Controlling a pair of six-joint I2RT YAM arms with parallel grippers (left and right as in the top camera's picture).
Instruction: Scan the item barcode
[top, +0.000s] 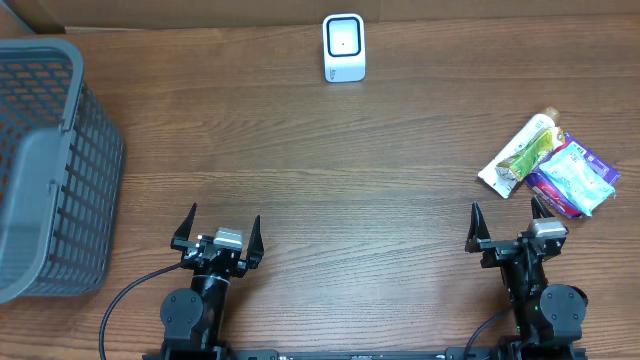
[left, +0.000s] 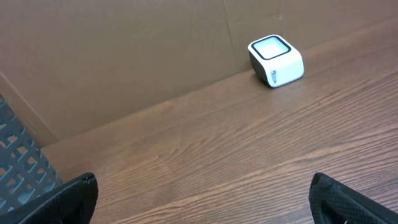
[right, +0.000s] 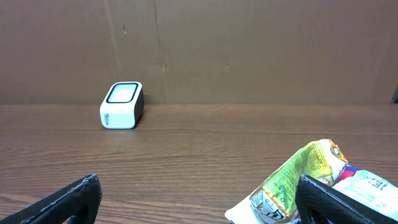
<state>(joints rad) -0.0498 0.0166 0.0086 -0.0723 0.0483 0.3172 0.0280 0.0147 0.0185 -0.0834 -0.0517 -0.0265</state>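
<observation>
The white barcode scanner (top: 344, 47) stands at the far edge of the table, its window facing up; it also shows in the left wrist view (left: 276, 60) and the right wrist view (right: 122, 104). Two items lie at the right: a green-yellow pouch (top: 522, 155) (right: 298, 180) and a blue-purple packet (top: 572, 178) (right: 368, 185) beside it. My left gripper (top: 224, 216) (left: 203, 186) rests open near the front edge, nothing between its fingers. My right gripper (top: 505, 212) (right: 199, 186) is open too, just in front of the pouch, with bare table between its fingers.
A grey mesh basket (top: 45, 170) (left: 18, 168) stands at the left edge of the table. A brown cardboard wall (right: 249, 50) runs along the back behind the scanner. Wood tabletop (top: 340, 190) stretches between the arms and the scanner.
</observation>
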